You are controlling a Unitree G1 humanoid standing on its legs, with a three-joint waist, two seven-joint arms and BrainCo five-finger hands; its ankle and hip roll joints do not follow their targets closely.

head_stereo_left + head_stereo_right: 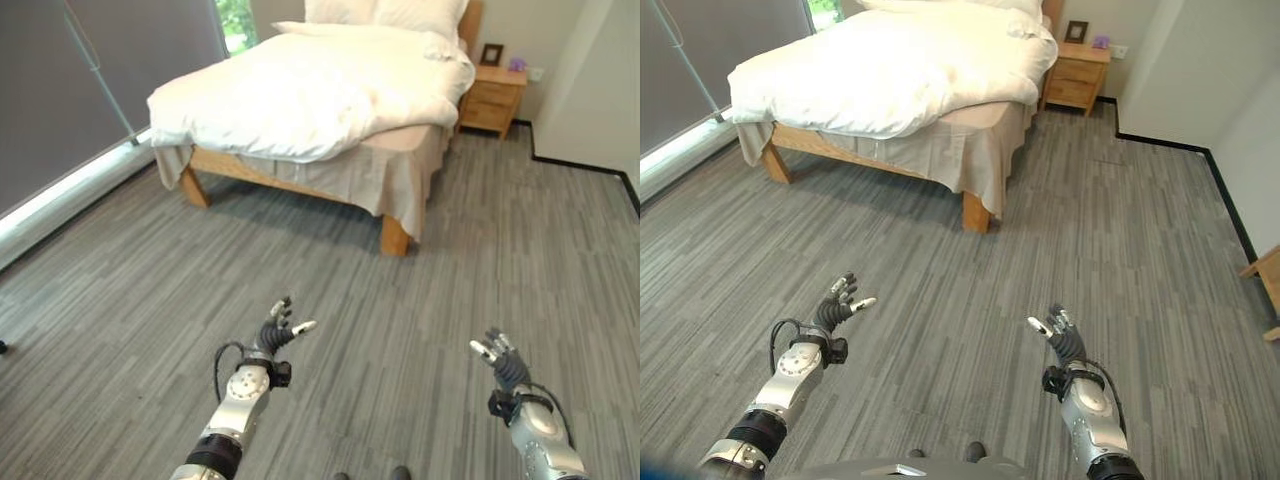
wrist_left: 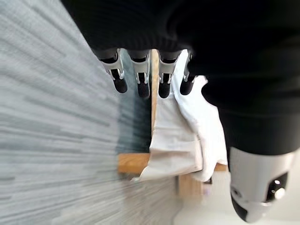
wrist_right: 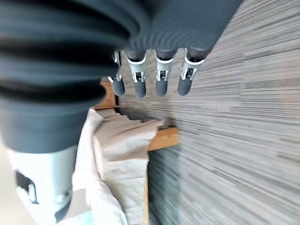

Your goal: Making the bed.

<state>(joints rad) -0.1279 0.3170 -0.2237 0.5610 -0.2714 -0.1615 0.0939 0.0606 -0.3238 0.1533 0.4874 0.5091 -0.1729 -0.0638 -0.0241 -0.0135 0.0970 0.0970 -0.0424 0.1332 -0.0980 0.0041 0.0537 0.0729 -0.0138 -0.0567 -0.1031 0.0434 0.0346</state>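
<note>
A wooden bed (image 1: 395, 238) stands at the far side of the room, some way off. A rumpled white duvet (image 1: 300, 90) covers it, pulled back at the near right so a beige sheet and skirt (image 1: 400, 175) show. White pillows (image 1: 385, 12) lie at the headboard end. My left hand (image 1: 277, 330) hovers over the grey floor at lower left, fingers relaxed and holding nothing. My right hand (image 1: 500, 358) hovers at lower right, also open with nothing in it. Both are well short of the bed. In the wrist views the bed frame (image 2: 136, 163) shows past my fingers (image 3: 161, 77).
A wooden nightstand (image 1: 493, 98) with a picture frame (image 1: 491, 53) stands right of the headboard. Grey blinds (image 1: 70, 90) run along the left wall, a white wall (image 1: 590, 80) along the right. Grey plank floor (image 1: 380, 320) lies between me and the bed.
</note>
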